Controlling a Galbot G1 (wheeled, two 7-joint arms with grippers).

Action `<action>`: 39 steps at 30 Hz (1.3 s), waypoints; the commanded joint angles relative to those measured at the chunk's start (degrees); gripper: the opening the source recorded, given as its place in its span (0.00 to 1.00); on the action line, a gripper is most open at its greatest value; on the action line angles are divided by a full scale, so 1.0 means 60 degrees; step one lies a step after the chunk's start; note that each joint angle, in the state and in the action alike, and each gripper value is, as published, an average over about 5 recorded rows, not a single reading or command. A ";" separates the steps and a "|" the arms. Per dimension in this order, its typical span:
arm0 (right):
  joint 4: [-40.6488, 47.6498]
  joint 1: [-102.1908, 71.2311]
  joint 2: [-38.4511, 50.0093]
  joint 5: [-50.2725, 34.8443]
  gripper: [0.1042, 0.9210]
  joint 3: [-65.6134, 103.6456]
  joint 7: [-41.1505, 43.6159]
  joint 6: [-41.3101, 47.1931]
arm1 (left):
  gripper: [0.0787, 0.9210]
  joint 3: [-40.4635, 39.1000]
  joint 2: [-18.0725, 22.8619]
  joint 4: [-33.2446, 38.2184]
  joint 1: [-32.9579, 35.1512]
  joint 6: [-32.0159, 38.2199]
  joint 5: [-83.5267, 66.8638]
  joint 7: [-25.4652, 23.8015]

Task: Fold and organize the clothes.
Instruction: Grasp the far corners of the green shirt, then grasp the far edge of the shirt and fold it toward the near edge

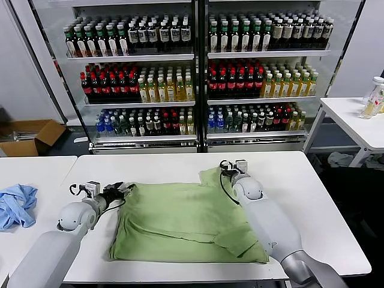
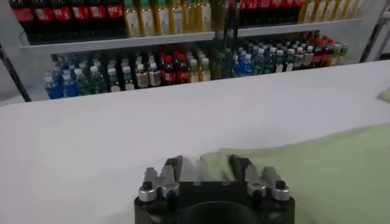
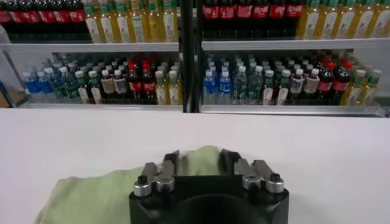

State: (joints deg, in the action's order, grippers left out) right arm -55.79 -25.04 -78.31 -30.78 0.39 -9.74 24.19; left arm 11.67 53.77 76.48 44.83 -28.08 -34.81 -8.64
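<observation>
Near edge first: polo shirt [image 1: 186,222] lies flat on the white worktop [image 1: 312,198], already partly folded into a rough rectangle, wider across than deep. Its front hem sits close to the worktop's near edge; nothing is on that edge.

Mid: both arms are at the far edge of the cloth, one per corner. Left tool [image 1: 123,191] is at the far-left corner. In the left wrist view the left tool [image 2: 206,167] has that corner's edge running between its fingers [image 2: 172,165], which stand partly apart with cloth in the gap. Can't tell whether it's actually pinched.

Right tool [image 1: 231,171] is at the far-right corner, where a raised flap of fabric pokes up. Right wrist view: right tool [image 3: 198,159] straddles that flap, gap narrowed, cloth between. Same there, grip not confirmed.

Key relation: the shirt's bulk lies toward the robot from both tools, and the held edge runs left to right between them. My read: the next move pulls that far edge straight and taut sideways, both arms together. Neither arm is nearer; each owns its corner.

Far: worktop beyond the tools is bare. Off-task blue cloth [image 1: 17,204] sits on the neighbouring table to the left, well apart.
</observation>
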 commanded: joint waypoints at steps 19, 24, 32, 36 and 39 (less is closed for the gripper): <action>-0.5423 -0.1694 0.2028 -0.2037 0.00 0.0184 -0.0597 0.0631 | 0.01 0.0775 -0.0634 0.1883 0.1495 0.1323 -0.1512 0.0307; -0.7214 -0.3165 0.2739 -0.2345 0.00 0.1056 -0.0660 0.0819 | 0.01 0.1198 -0.0805 0.2724 0.2395 0.1413 -0.1603 0.0462; -0.9148 -0.5317 0.3361 -0.2421 0.00 0.2221 -0.0643 0.0898 | 0.01 0.1811 -0.0998 0.3605 0.3601 0.1500 -0.1598 0.0481; -0.9896 -0.6306 0.3578 -0.2384 0.00 0.2696 -0.0605 0.0887 | 0.01 0.2092 -0.1052 0.3877 0.4111 0.1535 -0.1587 0.0468; -1.0319 -0.6823 0.3691 -0.2364 0.00 0.2986 -0.0593 0.0889 | 0.01 0.2305 -0.1103 0.4101 0.4489 0.1538 -0.1585 0.0446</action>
State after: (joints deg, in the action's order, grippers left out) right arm -105.05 -53.71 -59.64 -43.62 12.53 -13.02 28.94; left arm 21.25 48.00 94.59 62.46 -19.41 -43.43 -6.31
